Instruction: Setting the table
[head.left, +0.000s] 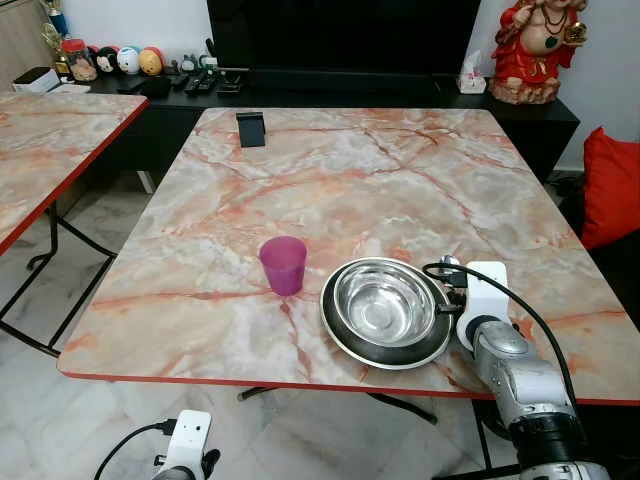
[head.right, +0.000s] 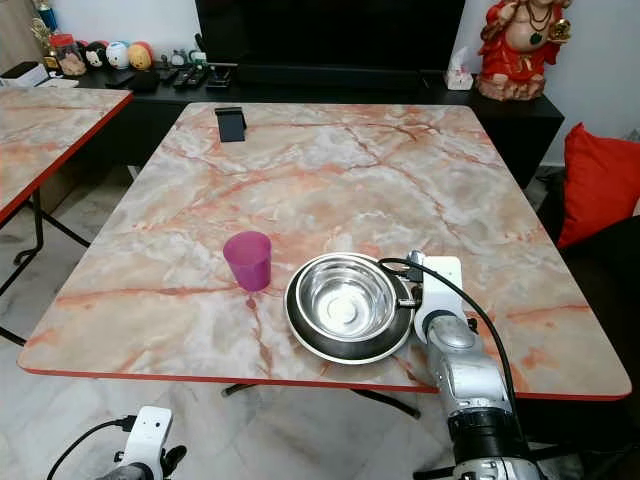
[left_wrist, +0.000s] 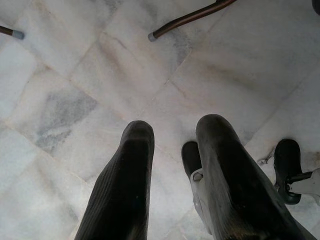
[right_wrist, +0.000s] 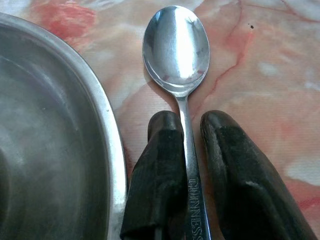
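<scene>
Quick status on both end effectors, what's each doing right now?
Left end effector: open, holding nothing, hanging over the floor.
Right end effector: fingers either side of the spoon handle beside the plate; a gap shows on one side, grip cannot be told.

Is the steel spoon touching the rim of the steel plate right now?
Apart. The right wrist view shows a strip of bare marble table between the shiny steel spoon and the round steel plate.
</scene>
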